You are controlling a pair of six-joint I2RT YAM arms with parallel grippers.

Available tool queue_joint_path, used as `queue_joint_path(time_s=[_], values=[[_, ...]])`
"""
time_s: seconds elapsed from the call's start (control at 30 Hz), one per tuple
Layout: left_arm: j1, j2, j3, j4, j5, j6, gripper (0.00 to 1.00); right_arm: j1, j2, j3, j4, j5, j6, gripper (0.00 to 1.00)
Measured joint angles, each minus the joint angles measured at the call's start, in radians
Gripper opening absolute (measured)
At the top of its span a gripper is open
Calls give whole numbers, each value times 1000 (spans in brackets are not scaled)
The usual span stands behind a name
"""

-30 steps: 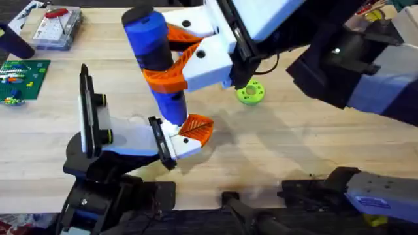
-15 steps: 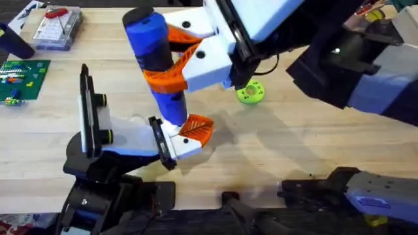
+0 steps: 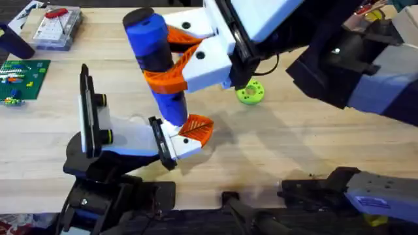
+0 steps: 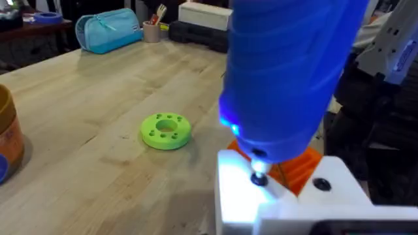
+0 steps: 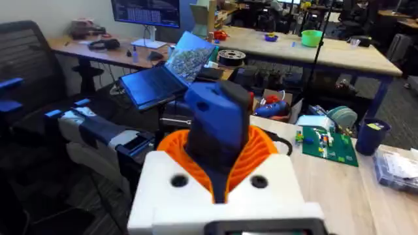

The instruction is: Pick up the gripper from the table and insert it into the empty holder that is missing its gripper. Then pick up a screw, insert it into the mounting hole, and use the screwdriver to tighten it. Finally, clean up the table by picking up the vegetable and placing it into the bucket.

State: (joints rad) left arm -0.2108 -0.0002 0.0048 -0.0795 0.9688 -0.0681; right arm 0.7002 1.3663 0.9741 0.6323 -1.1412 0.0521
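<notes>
Left gripper (image 3: 171,145) down at table (image 3: 294,150) centre-left, fingers' spread can't be told; white part with orange pad at its tip. Right gripper (image 3: 171,62) clamps screwdriver (image 3: 157,62) upright, its tip (image 4: 259,177) down on the white part. Green disc (image 3: 250,93) just right. Bucket (image 4: 9,140) edge in left wrist view.

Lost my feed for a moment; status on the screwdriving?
Right gripper shut on screwdriver, upright. Tip down on white mounted gripper. Green ring on table, clear of the work.
</notes>
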Motion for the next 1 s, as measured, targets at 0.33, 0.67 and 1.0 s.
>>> queue_joint_path(time_s=[0.33, 0.67, 1.0], values=[[0, 0, 0, 0, 0, 0, 13, 3, 0, -1, 15, 1, 4, 49], [0, 0, 0, 0, 0, 0, 13, -36, 0, 114, -72, 19, 102, 50], [0, 0, 0, 0, 0, 0, 13, -107, -5, 334, -486, 66, 2, 50]])
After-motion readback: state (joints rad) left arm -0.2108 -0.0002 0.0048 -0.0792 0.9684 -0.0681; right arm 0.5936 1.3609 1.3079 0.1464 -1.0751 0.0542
